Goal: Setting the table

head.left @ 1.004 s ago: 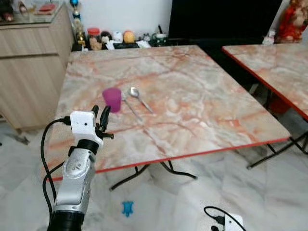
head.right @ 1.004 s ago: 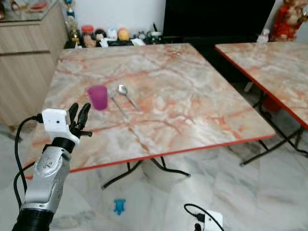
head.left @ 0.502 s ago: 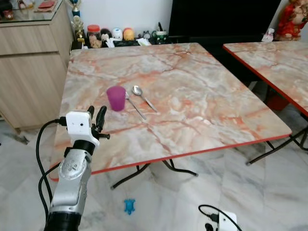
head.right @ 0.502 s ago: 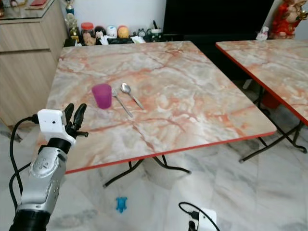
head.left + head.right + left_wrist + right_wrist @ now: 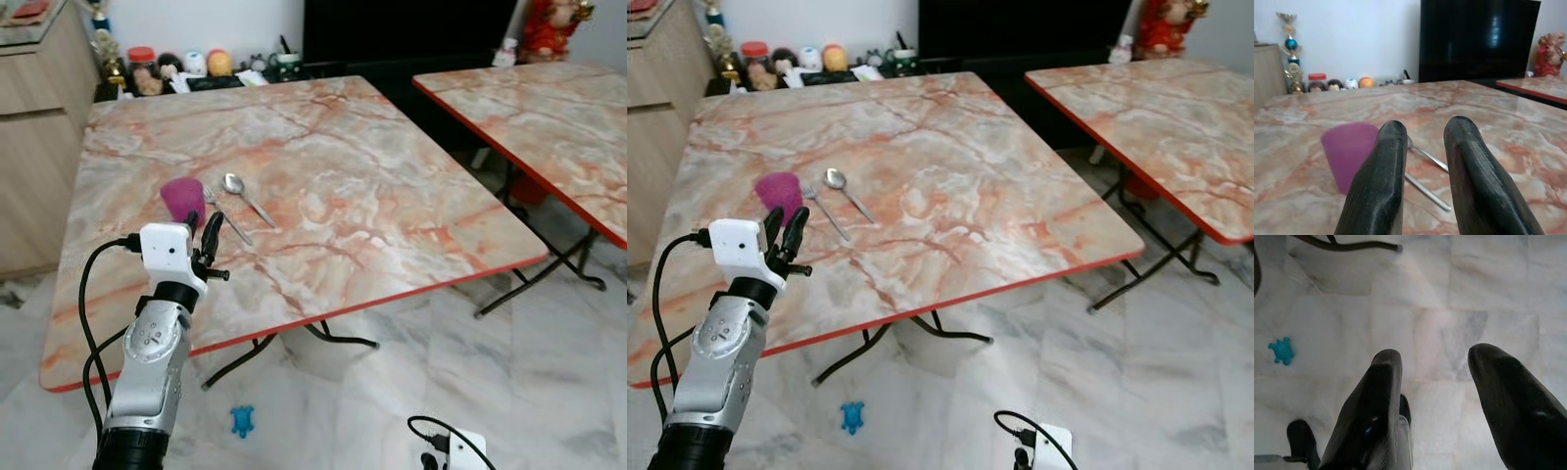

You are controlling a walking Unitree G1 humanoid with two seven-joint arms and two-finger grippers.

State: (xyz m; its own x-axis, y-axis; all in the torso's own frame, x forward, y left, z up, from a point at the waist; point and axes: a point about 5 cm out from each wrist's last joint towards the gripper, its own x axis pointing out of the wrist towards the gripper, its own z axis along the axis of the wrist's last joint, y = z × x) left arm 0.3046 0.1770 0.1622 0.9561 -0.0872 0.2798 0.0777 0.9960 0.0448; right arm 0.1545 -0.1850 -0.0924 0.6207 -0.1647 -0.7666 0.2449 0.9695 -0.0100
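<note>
Jaws of left gripper [image 5: 1422,147] slightly parted, empty, near purple cup [image 5: 1348,154], right gripper [image 5: 1442,382] jaws parted, empty.

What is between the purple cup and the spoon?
A fork lies on the table between the purple cup and the spoon, seen in the left eye view.
</note>
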